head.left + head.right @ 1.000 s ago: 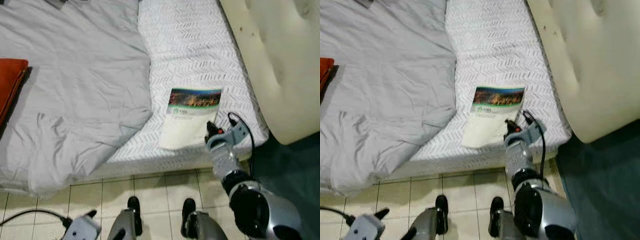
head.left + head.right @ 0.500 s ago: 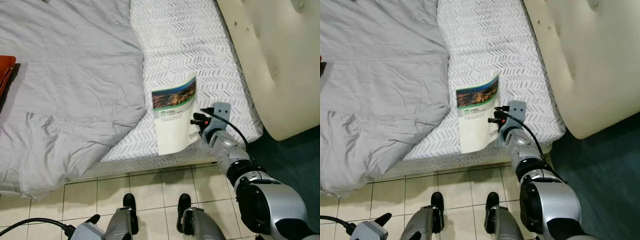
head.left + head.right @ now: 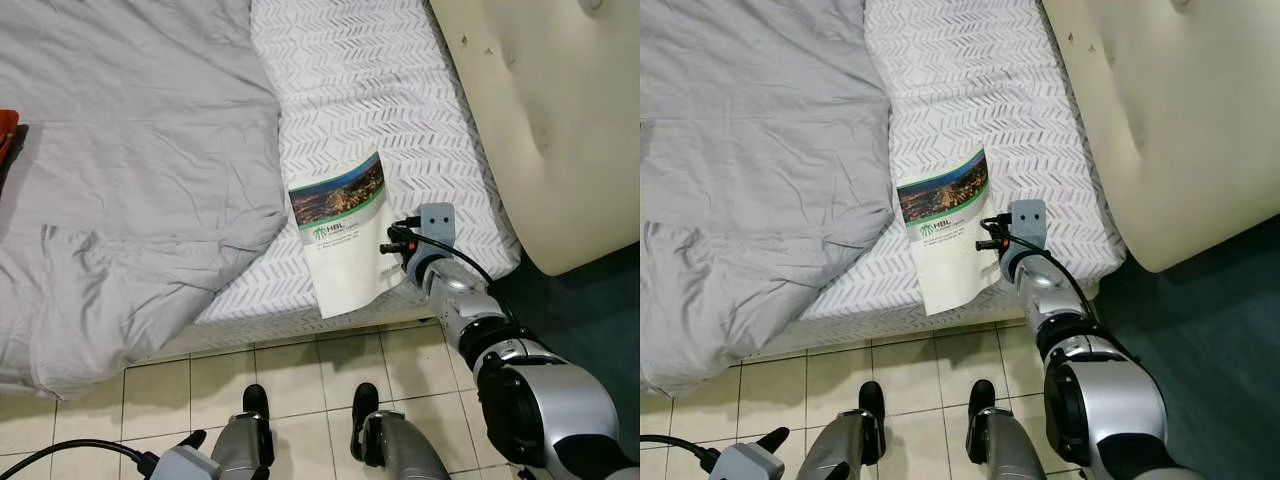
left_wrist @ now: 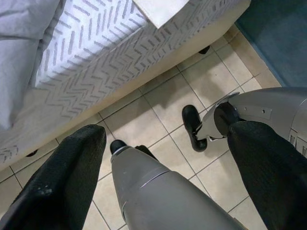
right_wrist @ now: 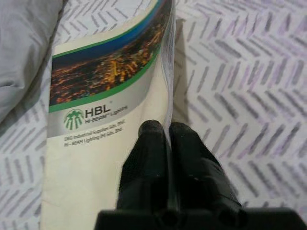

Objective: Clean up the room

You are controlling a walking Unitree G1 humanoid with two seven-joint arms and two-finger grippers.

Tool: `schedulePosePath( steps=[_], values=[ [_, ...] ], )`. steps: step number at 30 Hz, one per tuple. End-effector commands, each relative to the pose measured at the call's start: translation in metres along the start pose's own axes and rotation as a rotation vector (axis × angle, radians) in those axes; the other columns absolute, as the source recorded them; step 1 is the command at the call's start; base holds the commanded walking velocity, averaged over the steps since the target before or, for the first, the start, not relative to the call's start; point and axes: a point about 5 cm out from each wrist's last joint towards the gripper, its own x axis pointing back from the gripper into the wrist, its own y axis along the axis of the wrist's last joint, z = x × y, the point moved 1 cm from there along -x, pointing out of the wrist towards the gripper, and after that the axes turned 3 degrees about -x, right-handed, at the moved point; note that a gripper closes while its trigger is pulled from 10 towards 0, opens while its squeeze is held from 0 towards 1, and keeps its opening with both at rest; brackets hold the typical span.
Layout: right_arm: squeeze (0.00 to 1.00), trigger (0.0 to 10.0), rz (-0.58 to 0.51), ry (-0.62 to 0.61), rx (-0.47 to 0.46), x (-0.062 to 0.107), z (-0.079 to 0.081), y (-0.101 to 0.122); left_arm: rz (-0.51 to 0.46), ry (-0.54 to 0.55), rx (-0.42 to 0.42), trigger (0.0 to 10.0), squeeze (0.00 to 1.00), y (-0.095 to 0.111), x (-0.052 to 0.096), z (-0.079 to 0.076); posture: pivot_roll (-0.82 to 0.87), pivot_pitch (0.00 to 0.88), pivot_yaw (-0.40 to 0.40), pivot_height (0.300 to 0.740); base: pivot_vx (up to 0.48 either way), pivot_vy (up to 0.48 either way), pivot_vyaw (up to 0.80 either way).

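Right gripper (image 5: 169, 132): its two black fingers (image 5: 145, 158) are pressed together on the edge of the booklet, with the pages pinched between them. It sits over the bed, near the bed's lower corner.
Right arm (image 3: 470, 320): silver, it reaches from the robot's right side up to the booklet.
Booklet (image 3: 345, 235): it has a night city photo on top, a green stripe, and the letters HBL. The rest of the cover is cream. The side held by the gripper is lifted a bit off the bed. Its bottom corner pokes out past the edge of the bed.
Bed (image 3: 370, 90): it has a white sheet with a grey zigzag pattern. The booklet is on this part.
Blanket (image 3: 130, 180): grey and wrinkly. It covers the left side of the bed and hangs over the edge. It is just beside the booklet.
Headboard (image 3: 545, 110): cream and padded, on the right side of the bed.
Left gripper (image 4: 168, 158): its two black fingers are spread wide apart and hold nothing. It hangs low by the robot's leg, above the floor.
Floor (image 3: 300, 380): pale tiles. The robot's two black feet (image 3: 255, 402) stand on it, close to the bed.
Rug (image 3: 590, 310): dark green, on the floor to the right, under the headboard.
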Motion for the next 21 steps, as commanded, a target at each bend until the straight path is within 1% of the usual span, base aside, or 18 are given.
schedulePosePath(
  steps=[1,4,7,10,11,13,14,15,16,17,18,20,21],
  values=[
    [1.0,10.0,0.002,-0.022,0.014,0.0,-0.002,0.001,0.032,-0.002,0.009,10.0,0.0,-0.004,0.005,-0.003,0.24,0.581,-0.024,0.74,0.0,0.0,0.0],
    [1.0,10.0,-0.021,-0.03,-0.026,-0.001,-0.002,0.007,0.028,0.001,0.007,10.0,0.0,-0.004,0.003,-0.002,0.23,0.576,-0.028,0.74,0.0,0.0,0.0],
    [1.0,10.0,-0.032,-0.033,-0.045,-0.002,-0.001,0.01,0.023,-0.004,0.004,10.0,0.0,-0.004,0.001,-0.003,0.23,0.574,-0.029,0.74,0.0,0.0,0.0],
    [1.0,10.0,-0.054,-0.054,-0.084,-0.002,-0.004,0.014,0.018,-0.003,0.0,10.0,0.0,-0.005,-0.004,-0.002,0.22,0.573,-0.035,0.74,0.0,0.0,0.0],
    [1.0,10.0,-0.079,-0.072,-0.114,-0.002,-0.006,0.018,0.013,0.002,-0.005,10.0,0.0,-0.005,-0.007,-0.001,0.21,0.569,-0.045,0.74,0.0,0.0,0.0],
    [1.0,10.0,-0.094,-0.081,-0.131,-0.002,-0.008,0.019,0.01,0.005,-0.008,10.0,0.0,-0.005,-0.008,0.0,0.21,0.569,-0.045,0.74,0.0,0.0,0.0],
    [1.0,10.0,-0.109,-0.079,-0.133,-0.001,-0.007,0.018,0.007,0.012,-0.012,10.0,0.0,-0.006,-0.01,0.002,0.2,0.542,-0.062,0.74,0.0,0.0,0.0],
    [1.0,10.0,-0.109,-0.079,-0.133,-0.001,-0.007,0.018,0.007,0.012,-0.012,10.0,0.0,-0.006,-0.01,0.002,0.2,0.542,-0.062,0.74,0.0,0.0,0.0],
    [1.0,10.0,-0.122,-0.068,-0.123,0.0,-0.006,0.013,0.003,0.02,-0.013,10.0,0.0,-0.007,-0.012,0.005,0.2,0.511,-0.072,0.74,0.0,0.0,0.0],
    [1.0,10.0,-0.127,-0.058,-0.113,0.002,-0.005,0.01,0.001,0.025,-0.014,10.0,0.0,-0.008,-0.014,0.007,0.2,0.511,-0.072,0.74,0.0,0.0,0.0],
    [1.0,10.0,-0.132,-0.046,-0.091,0.006,-0.006,-0.001,0.002,0.044,-0.009,10.0,0.0,-0.013,-0.022,0.012,0.19,0.412,-0.093,0.74,0.0,0.0,0.0],
    [1.0,10.0,-0.152,-0.044,-0.072,0.016,-0.011,-0.022,-0.007,0.091,0.002,10.0,0.0,-0.015,-0.032,0.024,0.18,0.363,-0.108,0.74,0.0,0.0,0.0],
    [1.0,10.0,-0.145,-0.046,-0.053,0.022,-0.013,-0.032,-0.008,0.109,0.002,10.0,0.0,-0.018,-0.04,0.03,0.17,0.319,-0.113,0.74,0.0,0.0,0.0]
  ],
)
